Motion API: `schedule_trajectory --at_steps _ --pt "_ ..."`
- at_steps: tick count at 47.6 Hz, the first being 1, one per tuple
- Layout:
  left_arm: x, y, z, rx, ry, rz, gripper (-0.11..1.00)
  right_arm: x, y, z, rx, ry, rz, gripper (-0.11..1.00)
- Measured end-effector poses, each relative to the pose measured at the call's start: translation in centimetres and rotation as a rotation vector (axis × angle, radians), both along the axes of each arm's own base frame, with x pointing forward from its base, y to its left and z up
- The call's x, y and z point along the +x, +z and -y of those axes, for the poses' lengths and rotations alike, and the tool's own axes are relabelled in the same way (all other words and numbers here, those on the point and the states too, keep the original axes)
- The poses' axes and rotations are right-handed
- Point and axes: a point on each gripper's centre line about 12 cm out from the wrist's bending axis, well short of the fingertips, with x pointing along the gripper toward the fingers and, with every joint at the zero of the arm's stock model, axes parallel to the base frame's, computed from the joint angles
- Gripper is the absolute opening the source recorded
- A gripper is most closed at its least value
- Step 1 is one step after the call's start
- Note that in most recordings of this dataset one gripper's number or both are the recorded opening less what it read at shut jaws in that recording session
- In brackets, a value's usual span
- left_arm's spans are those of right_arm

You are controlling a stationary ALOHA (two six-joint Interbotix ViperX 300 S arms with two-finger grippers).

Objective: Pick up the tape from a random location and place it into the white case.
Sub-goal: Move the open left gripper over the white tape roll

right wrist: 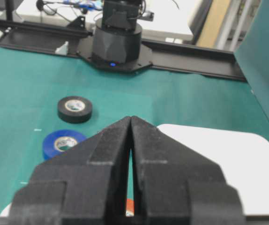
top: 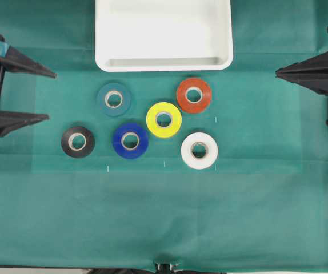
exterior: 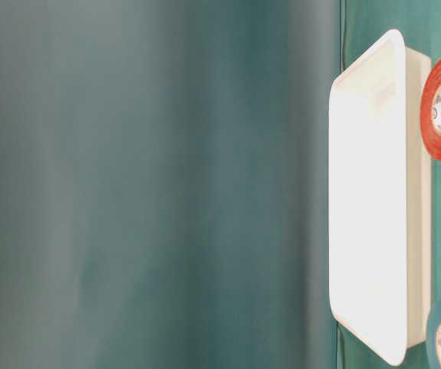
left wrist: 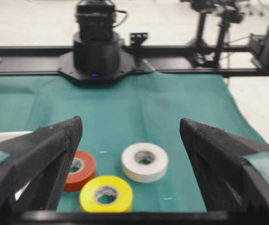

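Note:
The tape (top: 199,150), a white roll, lies flat on the green cloth at the lower right of the cluster of rolls; in the left wrist view the tape (left wrist: 145,161) sits ahead between the fingers. The white case (top: 164,34) stands at the back centre with nothing in it; its rim (exterior: 393,200) also shows at table level, and a bare part of the case (right wrist: 228,159) lies at the right of the right wrist view. My left gripper (top: 51,96) is moving, open, at the left edge, far from the tape. At the right edge my right gripper (top: 277,71) is shut on nothing.
Other rolls lie around the tape: yellow (top: 164,119), orange-red (top: 194,95), blue (top: 130,140), teal (top: 114,99) and black (top: 78,141). Small white marks dot the cloth. The cloth's front edge runs along the bottom.

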Motion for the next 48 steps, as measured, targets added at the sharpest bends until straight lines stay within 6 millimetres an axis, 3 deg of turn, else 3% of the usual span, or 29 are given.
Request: schedule_trajectory --at_steps 13,26,39,48 --pt "0.7 -0.2 0.1 0.003 0.000 -0.023 0.99 0.0 0.0 0.0 0.000 0.002 0.002 0.00" --pt "3.0 0.0 0.3 0.016 0.001 -0.063 0.99 0.0 0.0 0.0 0.000 0.000 0.000 0.00" --pt "8.2 1.1 -0.1 0.026 0.035 -0.107 0.99 0.0 0.0 0.0 0.000 0.002 0.000 0.00" --pt "13.0 1.4 0.1 0.063 0.037 -0.133 0.99 0.0 0.0 0.0 0.000 0.000 0.000 0.00"
